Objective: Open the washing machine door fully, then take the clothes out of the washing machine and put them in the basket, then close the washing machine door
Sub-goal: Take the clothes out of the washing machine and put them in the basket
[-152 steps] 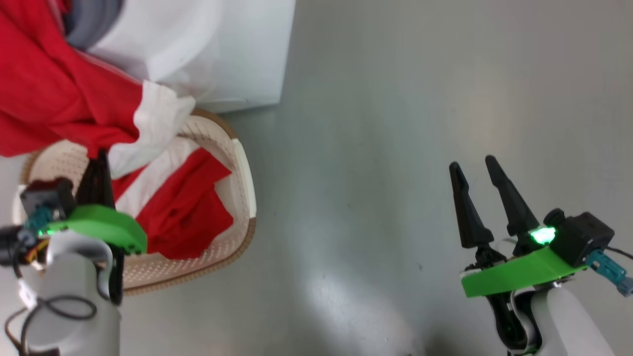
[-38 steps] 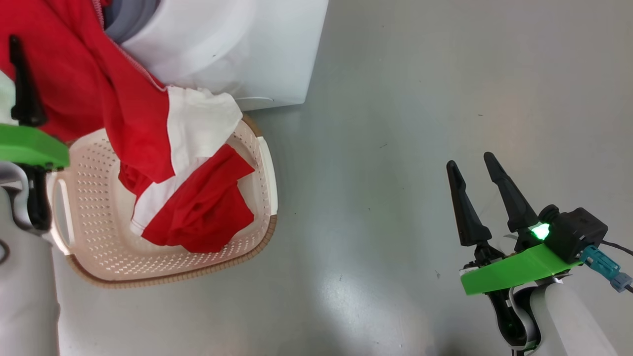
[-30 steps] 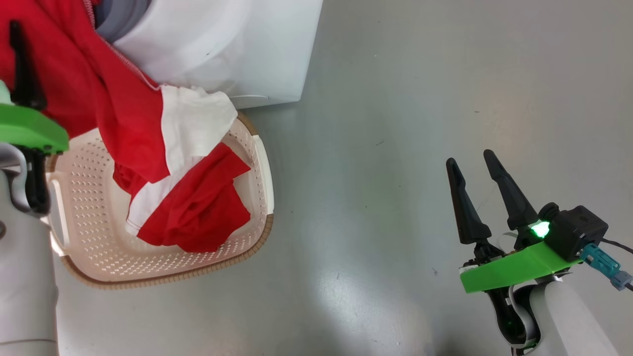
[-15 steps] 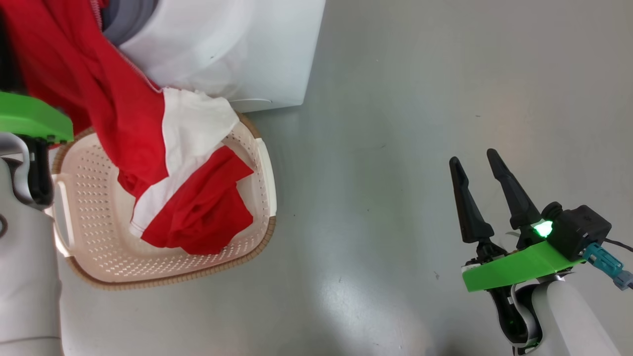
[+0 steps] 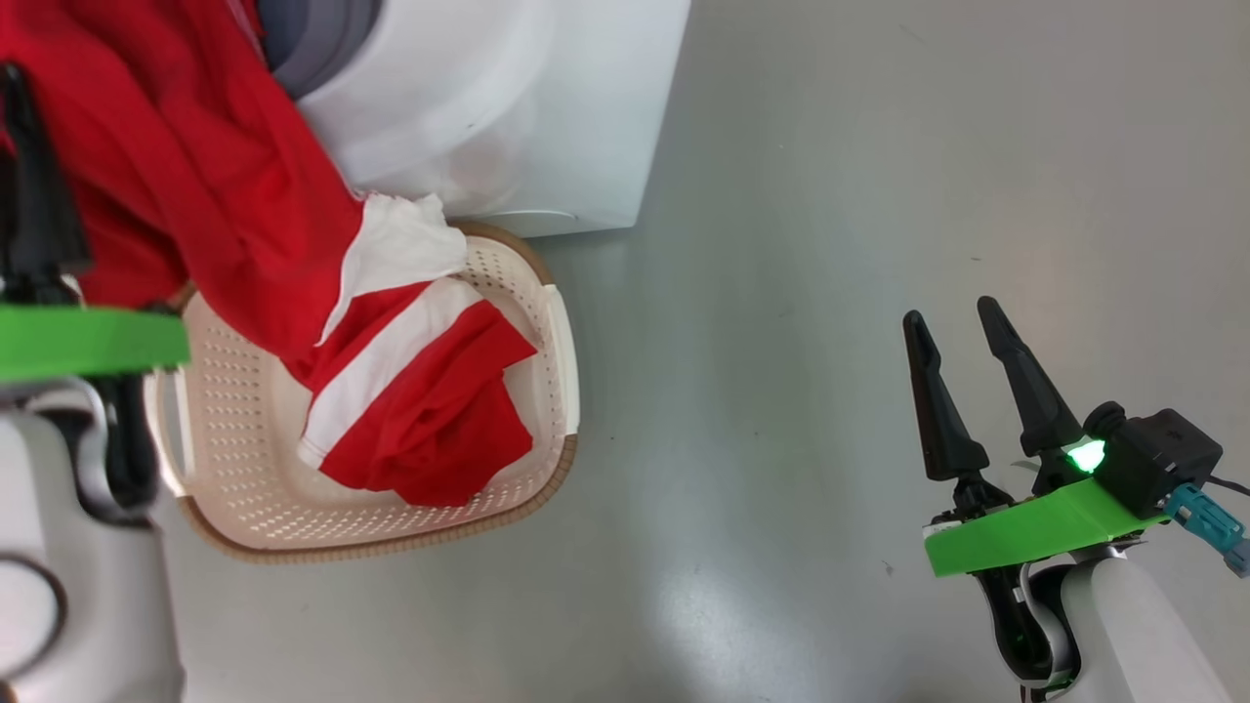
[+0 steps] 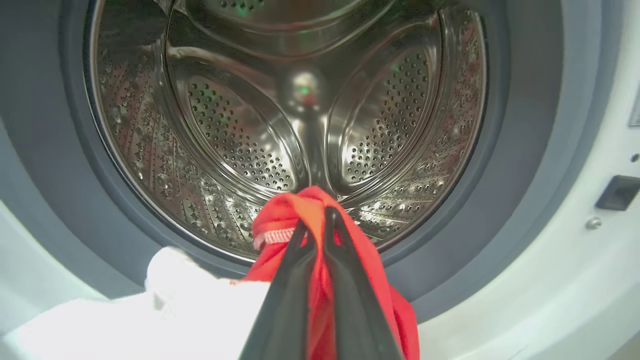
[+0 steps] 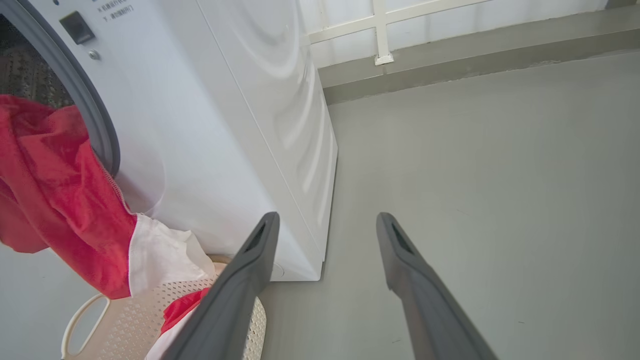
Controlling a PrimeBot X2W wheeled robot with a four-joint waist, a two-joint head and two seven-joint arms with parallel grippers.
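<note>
Drum of the washing machine (image 6: 550,280) clear above; the clothes (image 6: 285,215) block its lower lip. The basket (image 5: 562,342) seems half free on its left; floor (image 5: 830,244) beyond open

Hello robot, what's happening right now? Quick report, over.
Left gripper shut on bright red fabric clothes at steel drum mouth. Right gripper open, empty, above grey floor. Clothes drape from white washing machine into cream perforated basket. No obstacle seen.
</note>
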